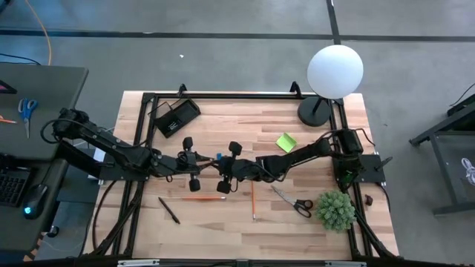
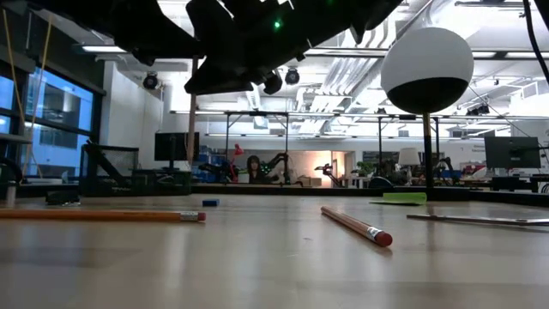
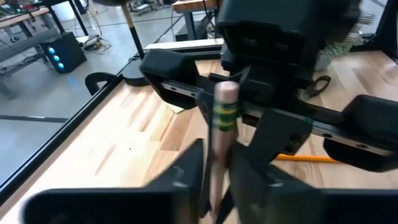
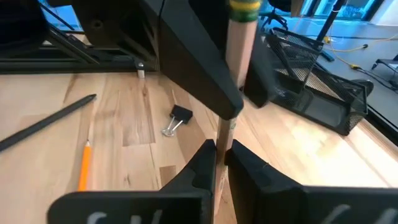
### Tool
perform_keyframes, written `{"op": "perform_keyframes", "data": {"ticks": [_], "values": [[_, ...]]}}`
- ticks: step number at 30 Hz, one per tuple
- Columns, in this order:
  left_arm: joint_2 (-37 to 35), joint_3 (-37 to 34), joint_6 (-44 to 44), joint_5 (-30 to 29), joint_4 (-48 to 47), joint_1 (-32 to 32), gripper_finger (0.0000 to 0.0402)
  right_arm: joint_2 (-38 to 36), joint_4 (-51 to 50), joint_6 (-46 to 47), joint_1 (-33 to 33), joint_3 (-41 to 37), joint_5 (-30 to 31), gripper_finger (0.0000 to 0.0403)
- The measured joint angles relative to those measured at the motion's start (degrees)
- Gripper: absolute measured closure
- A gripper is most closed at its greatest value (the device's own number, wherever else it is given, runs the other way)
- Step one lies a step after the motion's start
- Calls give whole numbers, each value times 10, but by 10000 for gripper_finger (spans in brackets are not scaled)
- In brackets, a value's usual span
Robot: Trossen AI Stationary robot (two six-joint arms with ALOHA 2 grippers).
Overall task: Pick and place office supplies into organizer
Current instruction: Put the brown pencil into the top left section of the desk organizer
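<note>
Wood of one pencil [image 3: 226, 109] is gripped by both arms at once, in the air over the table's middle, in front of the organizer [image 1: 191, 108] and well apart from it.

Hazards, judged from this position:
- If either arm is drawn away while both grips are tight, the pencil may be bent, snapped or dragged through the fingers.
- If both grips are loosened together, the pencil may be dropped among the loose supplies lying farther from the organizer, such as the orange pencil [image 1: 202, 198] and the pen [image 1: 168, 210].
- If the pencil is held off-centre, it may swing and miss a compartment at placement.

Gripper states:
- The left gripper [image 3: 214, 168] is seen clenched around the upper shaft, with the eraser end standing clear above its fingers.
- The right gripper [image 4: 219, 158], directly opposite and on the side away from the organizer, is seen closed narrowly on the same shaft. The pencil is pinched between its fingers.

No pencil is seen in the organizer.
</note>
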Motion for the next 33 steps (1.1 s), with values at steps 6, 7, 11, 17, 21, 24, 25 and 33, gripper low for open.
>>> {"op": "perform_keyframes", "data": {"ticks": [6, 7, 11, 17, 21, 24, 25, 33], "values": [[0, 0, 12, -1, 1, 0, 389, 0, 3, 10, -1, -1, 0, 363], [0, 0, 18, -2, 0, 0, 393, 0, 2, 16, -2, -1, -1, 359], [-9, 0, 24, -6, -6, 1, 394, 0, -9, 21, -4, -1, -2, 339], [-52, 23, 18, -61, -116, 2, 398, -2, -20, -4, -2, -1, -3, 288], [-82, 56, -6, -105, -214, 1, 399, -5, -22, -14, -2, -1, 36, 245], [-104, 70, -15, -166, -261, 2, 399, -5, -23, -25, 3, -1, 63, 216], [-112, 74, -18, -194, -279, 8, 399, -5, -22, -26, 7, -1, 66, 209], [-177, 82, -22, -258, -330, 134, 400, -5, -32, -30, 45, -2, 73, 204]]}}
